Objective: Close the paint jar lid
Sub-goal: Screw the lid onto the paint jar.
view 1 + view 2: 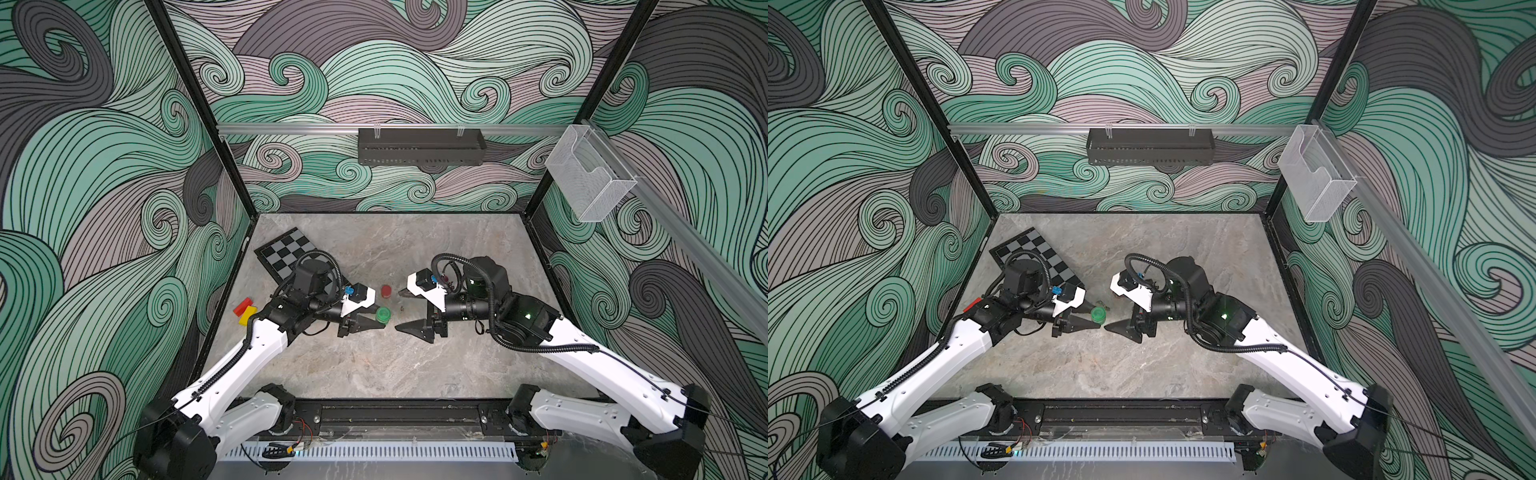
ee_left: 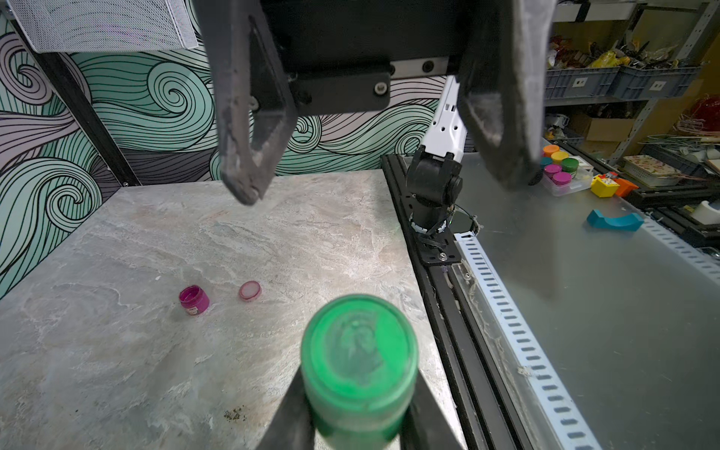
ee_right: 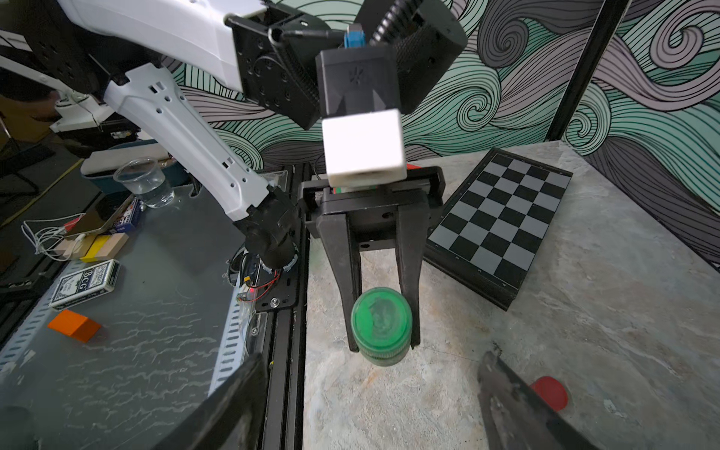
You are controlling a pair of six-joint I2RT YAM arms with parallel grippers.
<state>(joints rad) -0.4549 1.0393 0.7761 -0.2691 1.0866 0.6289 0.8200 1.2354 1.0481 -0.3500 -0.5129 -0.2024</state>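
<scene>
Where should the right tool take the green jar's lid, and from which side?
Grip the lid by its round rim, coming in level from the right, with a finger on each side. The left tool holds the jar upright by its body, so the lid faces up, and its rim looks free past those fingers.

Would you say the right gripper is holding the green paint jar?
No, the right gripper stands open, apart from the green paint jar clamped in the left gripper.

White-and-black left arm (image 1: 232, 365) and right arm (image 1: 582, 349) extended inward, pincers tip to tip; left pincer (image 1: 379, 319) clamped the green plastic paint jar (image 3: 381, 325); right pincer (image 1: 398, 310) stood spread wide.
</scene>
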